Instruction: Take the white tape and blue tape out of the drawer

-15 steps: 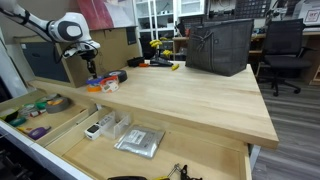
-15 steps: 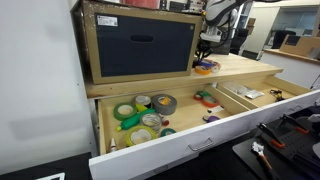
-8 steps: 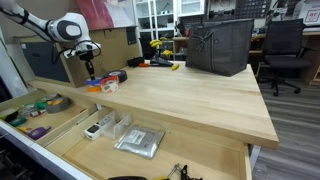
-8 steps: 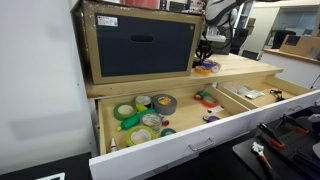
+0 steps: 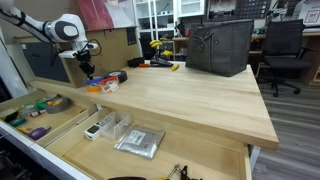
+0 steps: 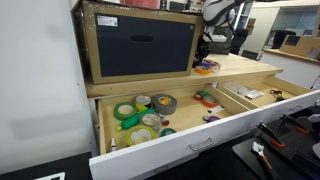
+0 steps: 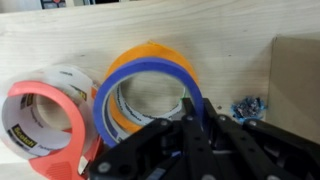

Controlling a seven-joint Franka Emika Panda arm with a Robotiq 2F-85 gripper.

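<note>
Wrist view had my gripper (image 7: pixel 190 118) at the bottom edge, its fingers (image 7: pixel 165 140) clamped together on the right wall of the blue tape (image 7: pixel 150 64). That thin blue ring sat directly over the orange roll (image 7: pixel 150 47), almost concentric with it; I could not tell whether it rested on the roll or hung just clear. The white tape (image 7: pixel 60 88), sitting in a red holder (image 7: pixel 40 125), lay just left of the orange roll on the pale benchtop (image 7: pixel 230 35).

In an exterior view my gripper (image 5: pixel 87 68) pointed down just above the orange roll's spot, near the front edge of the benchtop. The drawer (image 5: pixel 200 150) stood open below and nearer the camera. The rolls there were small but could be told apart.

In an exterior view the blue tape (image 6: pixel 205 65) showed as a blue patch at the orange roll, out of the drawer (image 6: pixel 190 140), with my gripper (image 6: pixel 204 45) right above. A green roll (image 6: pixel 125 112) and a dark roll (image 6: pixel 163 102) lay in the drawer, well apart from the orange roll.
</note>
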